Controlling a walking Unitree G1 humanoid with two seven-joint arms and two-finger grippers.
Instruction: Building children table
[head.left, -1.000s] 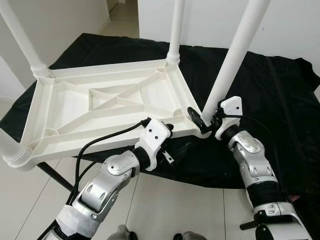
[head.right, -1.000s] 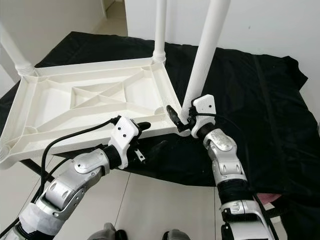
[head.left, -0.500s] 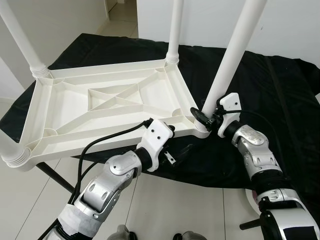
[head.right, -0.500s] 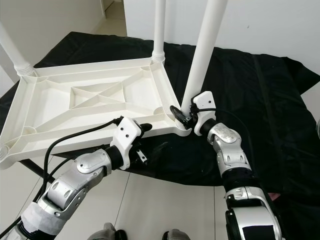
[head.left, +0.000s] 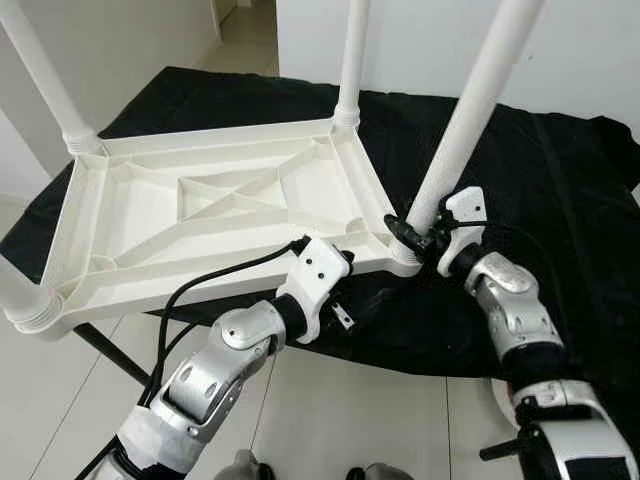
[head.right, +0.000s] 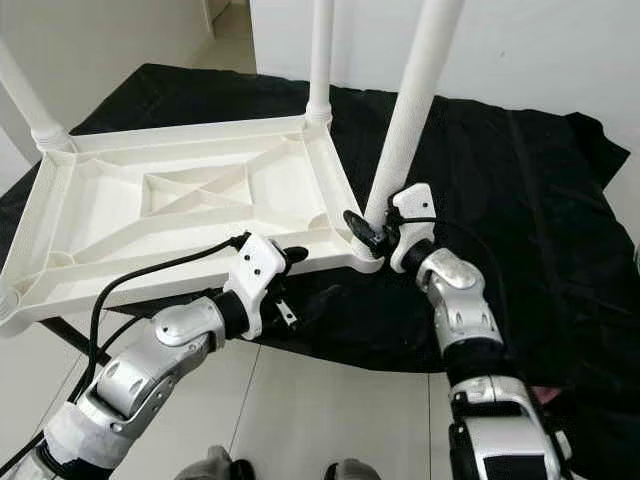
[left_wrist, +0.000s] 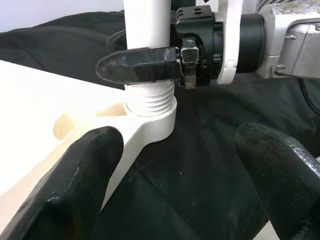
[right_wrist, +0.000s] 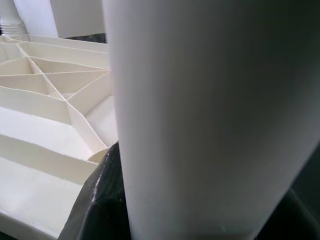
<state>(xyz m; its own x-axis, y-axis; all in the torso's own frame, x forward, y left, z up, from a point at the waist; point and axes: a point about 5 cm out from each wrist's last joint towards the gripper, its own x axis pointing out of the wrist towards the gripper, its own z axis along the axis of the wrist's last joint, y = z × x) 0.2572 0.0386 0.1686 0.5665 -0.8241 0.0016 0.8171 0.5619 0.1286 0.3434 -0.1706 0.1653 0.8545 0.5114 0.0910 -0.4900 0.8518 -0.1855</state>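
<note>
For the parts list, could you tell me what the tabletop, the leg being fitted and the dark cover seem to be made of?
Tabletop: likely moulded white plastic, matte, with ribbed underside. Leg in the right hand: same-looking white plastic, moulded screw threads. Cover: black cloth, wrinkled.

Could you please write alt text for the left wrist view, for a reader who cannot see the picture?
The right gripper is closed around a white table leg just above its threaded end, which sits in the corner socket of the upside-down white tabletop. The left gripper's open fingers frame the view, above a black cloth.
</note>
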